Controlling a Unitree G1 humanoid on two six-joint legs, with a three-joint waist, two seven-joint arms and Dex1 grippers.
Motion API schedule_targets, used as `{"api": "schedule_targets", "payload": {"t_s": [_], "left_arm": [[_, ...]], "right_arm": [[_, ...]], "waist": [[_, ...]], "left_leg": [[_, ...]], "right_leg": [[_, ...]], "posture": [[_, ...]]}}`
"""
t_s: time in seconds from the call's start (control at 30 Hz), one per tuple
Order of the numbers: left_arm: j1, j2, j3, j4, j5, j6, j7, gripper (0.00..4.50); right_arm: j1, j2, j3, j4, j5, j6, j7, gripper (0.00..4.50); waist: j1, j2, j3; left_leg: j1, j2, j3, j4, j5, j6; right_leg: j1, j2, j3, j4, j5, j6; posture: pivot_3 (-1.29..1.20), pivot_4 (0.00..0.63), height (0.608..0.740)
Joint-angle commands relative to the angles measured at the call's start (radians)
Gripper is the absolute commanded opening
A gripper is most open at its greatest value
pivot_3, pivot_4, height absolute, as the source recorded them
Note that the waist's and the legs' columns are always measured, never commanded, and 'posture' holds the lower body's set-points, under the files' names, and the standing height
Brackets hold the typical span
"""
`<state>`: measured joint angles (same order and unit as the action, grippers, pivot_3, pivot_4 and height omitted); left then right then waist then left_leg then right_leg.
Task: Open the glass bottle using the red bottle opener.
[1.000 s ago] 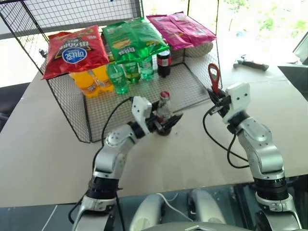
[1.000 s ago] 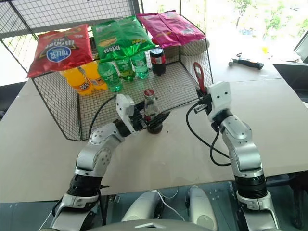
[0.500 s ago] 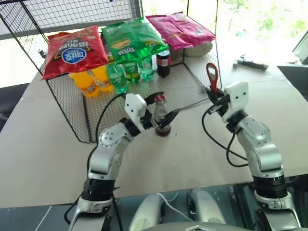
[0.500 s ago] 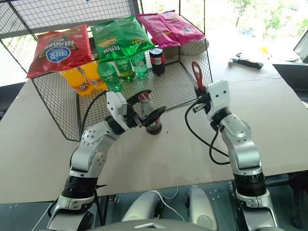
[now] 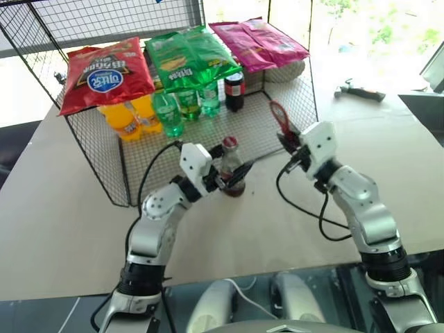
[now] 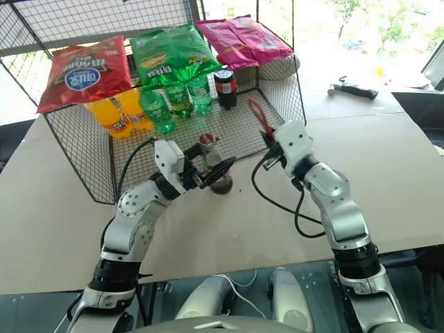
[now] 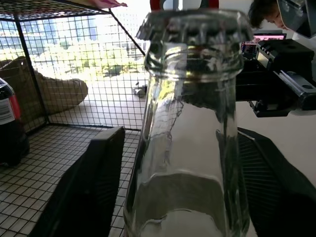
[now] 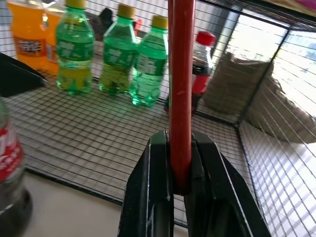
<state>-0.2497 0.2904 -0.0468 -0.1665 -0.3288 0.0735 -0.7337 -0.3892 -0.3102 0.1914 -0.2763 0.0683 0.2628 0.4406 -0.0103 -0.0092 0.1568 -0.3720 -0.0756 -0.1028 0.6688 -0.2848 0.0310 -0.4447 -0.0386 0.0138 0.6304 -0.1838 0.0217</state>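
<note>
Table: pale table [image 5: 62, 208] with a wire-mesh rack [image 5: 104, 149] toward its far edge, holding snack bags and soft-drink bottles.
Glass bottle: the glass bottle [image 5: 232, 168] stands upright on the table just at the open front edge of the rack, its metal cap [image 7: 193, 23] on.
Left gripper: the left gripper [image 5: 232, 179] has one black finger on each side of the bottle; in the left wrist view small gaps show, so I cannot tell if the grip is firm.
Right gripper: the right gripper [image 8: 181, 163] is pressed together on the handle of the red bottle opener [image 5: 280, 116], ring head upward, near the bottle toward the right edge of the table.
Step in hand: I judge the bottle must be clamped firmly first, then the ring hooked under the cap rim and levered up gently, to avoid tipping.
Hard to see: the ring head is cut off in the right wrist view; the bottle base is hidden by the fingers.
</note>
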Motion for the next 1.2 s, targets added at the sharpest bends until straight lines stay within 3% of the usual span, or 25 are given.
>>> {"api": "schedule_targets", "payload": {"t_s": [0.03, 0.77, 0.9, 1.2], "left_arm": [[0.010, 0.006, -0.001, -0.009, 0.010, -0.026, 0.007, 2.28], [-0.008, -0.002, 0.016, -0.062, -0.072, 0.027, 0.032, 2.28], [-0.008, -0.005, 0.013, -0.066, -0.071, 0.028, 0.037, 4.22], [-0.004, -0.007, 0.020, -0.086, -0.097, 0.026, 0.032, 4.30]], "right_arm": [[-0.023, -0.007, 0.026, -0.048, -0.035, -0.071, 0.020, 0.00], [-0.043, 0.010, 0.048, -0.035, -0.076, -0.105, 0.057, 0.00], [-0.038, 0.009, 0.046, -0.037, -0.078, -0.103, 0.060, 0.00], [-0.031, 0.003, 0.042, -0.020, -0.086, -0.115, 0.065, 0.00]], "waist": [[0.000, -0.001, 0.000], [0.000, -0.001, -0.001], [0.000, -0.001, -0.001], [0.000, -0.001, -0.001]], "left_leg": [[0.000, 0.000, 0.000, 0.000, 0.000, 0.000], [0.001, 0.000, 0.000, 0.000, 0.000, 0.000], [0.001, 0.000, 0.000, 0.000, 0.000, 0.000], [0.001, 0.000, 0.000, 0.000, 0.000, 0.000]], "right_leg": [[0.000, 0.000, 0.000, 0.000, 0.000, 0.000], [0.000, 0.000, 0.000, 0.001, 0.000, 0.000], [0.000, 0.000, 0.000, 0.001, 0.000, 0.000], [0.000, 0.000, 0.001, 0.001, 0.000, 0.000]], "posture": [[0.00, 0.150, 0.735], [0.00, 0.150, 0.735], [0.00, 0.150, 0.735], [0.00, 0.150, 0.735]]}}
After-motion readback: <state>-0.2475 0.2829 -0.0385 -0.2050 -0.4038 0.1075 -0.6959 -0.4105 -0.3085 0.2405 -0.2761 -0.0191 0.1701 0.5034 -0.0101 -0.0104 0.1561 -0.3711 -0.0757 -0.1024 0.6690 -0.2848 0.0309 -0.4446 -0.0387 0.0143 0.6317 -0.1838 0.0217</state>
